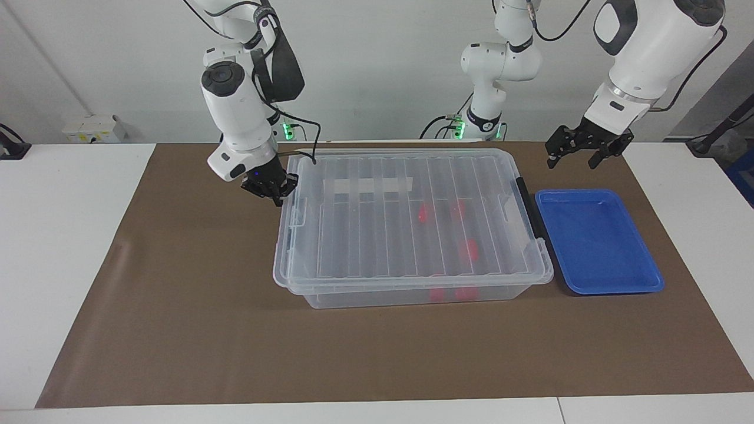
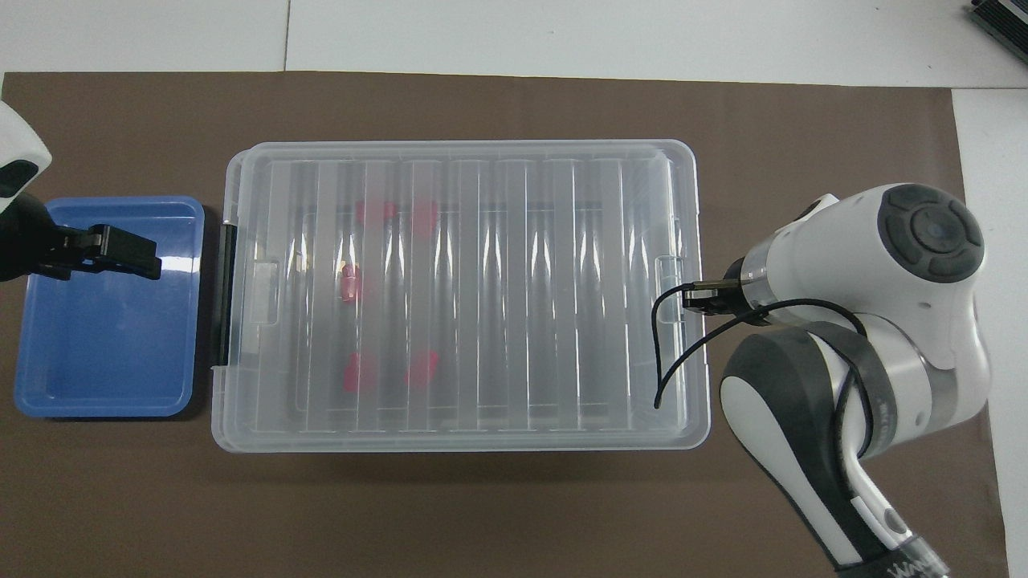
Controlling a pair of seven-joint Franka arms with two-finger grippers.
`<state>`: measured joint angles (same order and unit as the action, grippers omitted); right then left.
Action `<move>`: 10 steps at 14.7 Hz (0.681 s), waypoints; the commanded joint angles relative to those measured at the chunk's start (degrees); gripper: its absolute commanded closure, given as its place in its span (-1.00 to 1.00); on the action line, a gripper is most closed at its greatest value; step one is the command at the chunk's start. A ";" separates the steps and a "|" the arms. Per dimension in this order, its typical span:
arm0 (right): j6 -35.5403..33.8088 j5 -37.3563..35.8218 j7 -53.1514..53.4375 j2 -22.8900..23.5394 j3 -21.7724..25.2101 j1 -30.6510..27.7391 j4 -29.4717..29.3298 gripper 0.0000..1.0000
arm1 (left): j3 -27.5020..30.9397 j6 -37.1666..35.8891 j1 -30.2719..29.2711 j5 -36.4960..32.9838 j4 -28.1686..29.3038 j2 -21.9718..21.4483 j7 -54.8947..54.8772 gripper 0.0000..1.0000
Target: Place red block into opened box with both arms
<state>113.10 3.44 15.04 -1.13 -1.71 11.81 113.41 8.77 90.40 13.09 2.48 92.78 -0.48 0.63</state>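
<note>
I count one clear box (image 1: 412, 229), its ribbed lid (image 1: 406, 194) sitting square on top, and everything else I place from that box. Inside it, seen through the lid, lie five red blocks (image 2: 389, 213): two side by side at the edge farther from my bases, one alone near the middle (image 2: 349, 282), and two more at the edge nearer my bases (image 2: 389, 371). All five sit in the half of the box toward its black handle (image 2: 222, 297). One blue tray (image 1: 598, 241) lies just beside that handle end of the box, toward my left arm's end of the table.

My right pincer (image 1: 272, 189) is closed on the lid's edge, and it sits at the rim of the box's end without a handle, by the lid's latch tab. The red blocks are well apart from it, at the other half of the box, under the lid.

My left pincer (image 1: 580, 154) hangs open and empty over the blue tray, clear of the box and of the blocks inside.
</note>
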 commanded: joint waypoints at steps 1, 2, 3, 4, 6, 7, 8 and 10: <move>-1.82 1.04 0.43 -2.91 0.13 -3.36 0.85 1.00 | -0.33 -0.22 -0.35 -0.81 1.35 -1.37 0.69 -1.00; -1.83 1.04 0.16 -3.70 0.13 -4.68 0.85 1.00 | -0.33 -0.22 -0.35 -0.81 1.35 -1.37 0.69 -1.00; -1.83 0.96 0.16 -3.97 0.13 -6.08 0.68 1.00 | -0.33 -0.22 -0.35 -0.81 1.35 -1.45 0.69 -1.00; -1.92 0.96 0.25 -4.32 0.13 -7.05 0.50 1.00 | -0.33 -0.22 -0.35 -0.89 1.35 -1.37 0.69 -1.00; -2.00 0.69 0.42 -4.58 0.21 -8.90 -0.55 -0.36 | -0.33 -0.22 -0.35 -0.81 1.35 -1.37 0.69 -1.00; -2.00 0.43 0.51 -4.67 0.30 -9.69 -0.90 -0.99 | -0.33 -0.22 -0.35 -0.81 1.35 -1.45 0.69 -1.00; -2.26 -0.09 0.43 -4.67 0.39 -9.96 -2.04 -1.00 | -0.33 -0.22 -0.35 -0.81 1.35 -1.37 0.69 -1.00; -4.89 -0.19 0.51 -4.41 0.39 -10.67 -4.94 -1.00 | -0.33 -0.22 -0.35 -0.89 1.35 -1.37 0.69 -1.00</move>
<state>111.48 3.37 15.04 -5.50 -0.88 2.13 111.53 8.77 90.40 13.09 2.48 92.80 -0.51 0.64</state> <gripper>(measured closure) 0.520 0.000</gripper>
